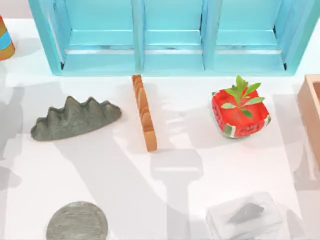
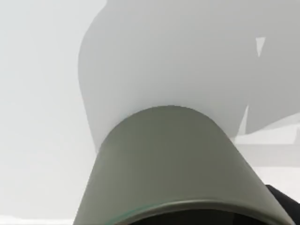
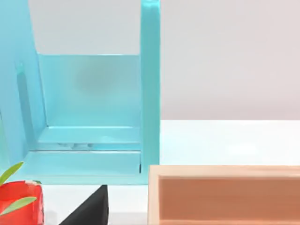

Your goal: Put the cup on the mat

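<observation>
Grey cup (image 1: 77, 221) held in the left gripper, seen close below the left wrist camera (image 2: 173, 164), well apart from the watermelon pot (image 1: 240, 116); state of the right arm's fingers cannot be told.

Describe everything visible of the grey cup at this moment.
The cup is a round, dull grey vessel, out of the top view. The left wrist view shows its smooth, greenish-grey flaring wall close up. Nothing visibly touches it but the left gripper's fingers.
</observation>
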### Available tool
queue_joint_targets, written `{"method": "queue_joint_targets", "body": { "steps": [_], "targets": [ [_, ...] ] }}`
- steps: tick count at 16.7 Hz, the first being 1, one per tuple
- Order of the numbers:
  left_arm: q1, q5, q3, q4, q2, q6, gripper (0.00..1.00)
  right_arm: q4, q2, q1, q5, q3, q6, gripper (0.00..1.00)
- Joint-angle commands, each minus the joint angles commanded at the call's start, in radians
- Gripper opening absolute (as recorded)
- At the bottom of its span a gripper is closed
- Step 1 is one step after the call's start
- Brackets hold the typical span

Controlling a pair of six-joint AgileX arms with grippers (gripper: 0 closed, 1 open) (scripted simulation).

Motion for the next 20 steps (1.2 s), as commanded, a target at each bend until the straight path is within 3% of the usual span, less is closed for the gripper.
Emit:
{"method": "queue_joint_targets", "body": {
  "steps": [8, 11, 20],
  "targets": [
    [-0.001, 0.000, 0.002, 0.000, -0.004, -0.004, 0.00, 0.000, 0.000, 0.000, 0.000, 0.000, 0.000, 1.00],
    [-0.046, 0.003, 0.026, -0.001, -0.039, -0.083, 0.00, 0.000, 0.000, 0.000, 0.000, 0.000, 0.000, 1.00],
    [-0.348, 0.020, -0.016, 0.055, -0.321, -0.695, 0.00, 0.000, 0.000, 0.000, 0.000, 0.000, 0.000, 1.00]
  ]
}}
